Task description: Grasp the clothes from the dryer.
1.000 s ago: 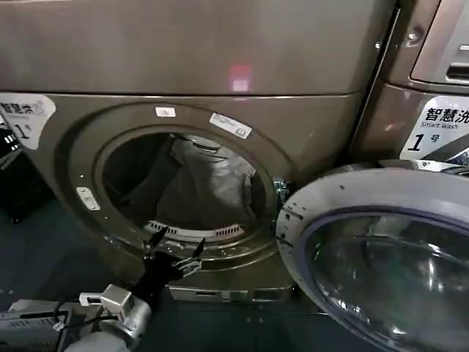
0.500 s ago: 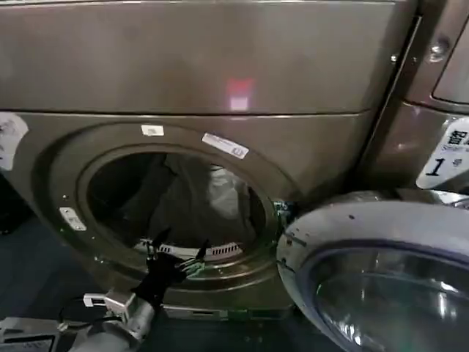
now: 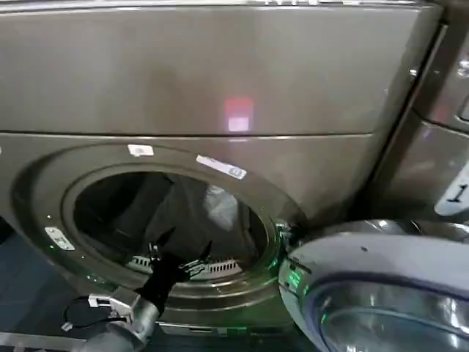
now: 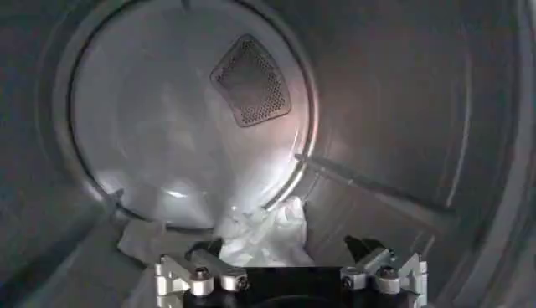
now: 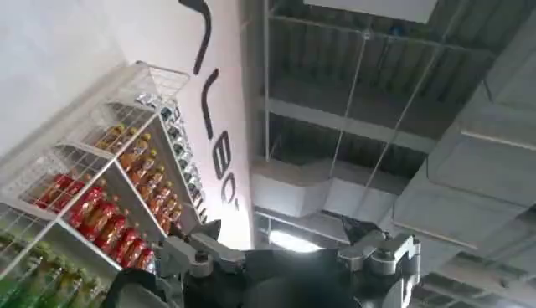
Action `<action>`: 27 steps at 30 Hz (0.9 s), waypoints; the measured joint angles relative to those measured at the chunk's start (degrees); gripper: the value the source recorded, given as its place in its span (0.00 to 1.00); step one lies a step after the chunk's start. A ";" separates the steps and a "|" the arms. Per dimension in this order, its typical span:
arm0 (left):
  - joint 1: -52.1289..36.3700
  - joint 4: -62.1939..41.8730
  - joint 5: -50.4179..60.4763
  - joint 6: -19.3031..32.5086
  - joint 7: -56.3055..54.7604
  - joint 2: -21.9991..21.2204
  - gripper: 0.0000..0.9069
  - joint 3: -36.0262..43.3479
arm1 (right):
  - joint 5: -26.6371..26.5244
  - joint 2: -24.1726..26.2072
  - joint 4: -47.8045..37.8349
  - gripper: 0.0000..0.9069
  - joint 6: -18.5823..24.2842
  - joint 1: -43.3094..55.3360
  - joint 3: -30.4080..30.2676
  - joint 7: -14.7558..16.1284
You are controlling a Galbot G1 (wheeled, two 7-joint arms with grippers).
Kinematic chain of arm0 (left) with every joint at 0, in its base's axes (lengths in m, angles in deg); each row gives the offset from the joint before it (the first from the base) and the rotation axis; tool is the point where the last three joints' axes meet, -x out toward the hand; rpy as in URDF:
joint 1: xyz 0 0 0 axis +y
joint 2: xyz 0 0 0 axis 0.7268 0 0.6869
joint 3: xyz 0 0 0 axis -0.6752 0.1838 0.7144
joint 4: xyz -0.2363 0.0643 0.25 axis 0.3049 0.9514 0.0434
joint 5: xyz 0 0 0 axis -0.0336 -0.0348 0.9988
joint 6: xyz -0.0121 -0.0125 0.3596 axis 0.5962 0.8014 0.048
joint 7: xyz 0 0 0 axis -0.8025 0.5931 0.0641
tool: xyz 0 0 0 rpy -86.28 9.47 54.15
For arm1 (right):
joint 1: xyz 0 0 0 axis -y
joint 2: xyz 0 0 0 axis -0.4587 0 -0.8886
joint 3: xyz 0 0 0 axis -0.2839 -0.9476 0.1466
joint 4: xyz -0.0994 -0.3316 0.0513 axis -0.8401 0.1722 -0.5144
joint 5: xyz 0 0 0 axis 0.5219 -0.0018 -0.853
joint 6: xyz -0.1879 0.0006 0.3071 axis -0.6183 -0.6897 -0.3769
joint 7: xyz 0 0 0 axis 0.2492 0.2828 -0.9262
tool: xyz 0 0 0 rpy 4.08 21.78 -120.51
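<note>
Looking at your left gripper (image 3: 179, 248), it sits right at the lower lip of the dryer (image 3: 220, 95) porthole with its fingers spread apart and nothing between them. Your clothes (image 4: 264, 236) are lying at the bottom of the drum, right in front of the fingertips. The door (image 3: 381, 293) hangs open to the right. Your right gripper (image 5: 285, 243) points up at the ceiling beside a drinks rack (image 5: 92, 209), jaws apart and empty too.
</note>
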 measured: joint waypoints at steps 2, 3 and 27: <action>-3.74 -2.51 5.14 2.15 4.15 -1.54 1.00 -0.02 | 0.11 0.12 0.01 1.00 -0.03 -0.56 0.30 0.02; -5.66 -3.85 7.74 3.28 6.48 -2.47 1.00 -0.15 | 0.19 0.27 -0.08 1.00 -0.02 -0.81 0.45 0.05; -46.53 -47.65 14.55 5.01 48.32 -4.21 1.00 9.83 | 1.25 -0.86 -1.18 1.00 0.95 -0.89 -2.53 0.80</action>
